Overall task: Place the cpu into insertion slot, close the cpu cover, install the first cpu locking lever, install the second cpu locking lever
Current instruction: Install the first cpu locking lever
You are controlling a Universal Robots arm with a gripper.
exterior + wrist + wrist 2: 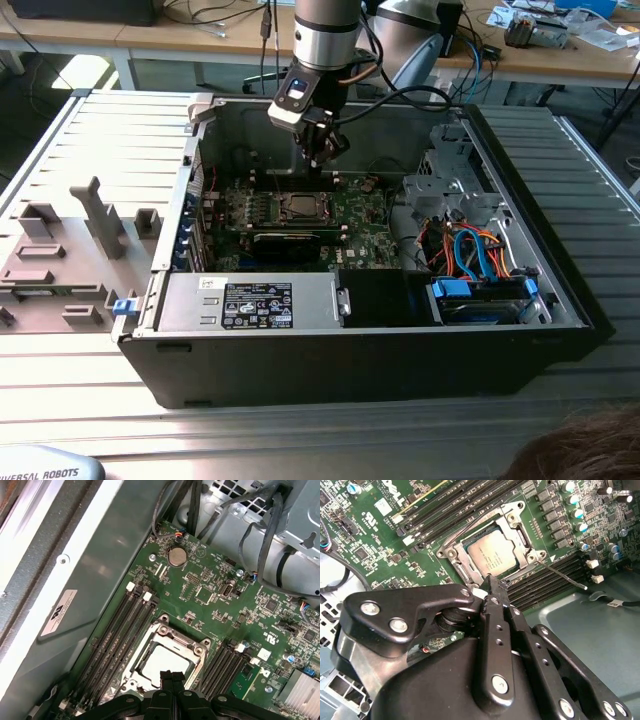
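Fingers: the fingers (491, 592) are pressed together with nothing between them and point down at the motherboard (385, 535). I judge that a shut, narrow tip suits pushing a thin wire part better than grasping one.
Cpu: the cpu (492, 555) lies flat in the insertion slot (462, 570), just beyond the fingertips. Its silver top shows through the window, and it looks seated.
Cpu cover: the cpu cover (520, 529) lies down over the chip's edges and frames it. It appears closed, which would hold the chip flat against the socket.
Near lever: a thin locking lever (562, 575) juts out from the socket corner, just off to one side of the fingertips. It looks free of its catch, though I cannot be sure.
Far lever: a second wire lever (465, 532) runs along the socket edge on the far side of the chip from the fingers. I cannot tell whether it is hooked.
Case: the computer case (380, 370) lies open on the tabletop (330, 440) with the board facing up. This lets the arm come straight down, and the fingers hang close above the socket.
Step in hand: chip and cover look done, and the tip sits at the socket edge, so I judge the work is at the levers.
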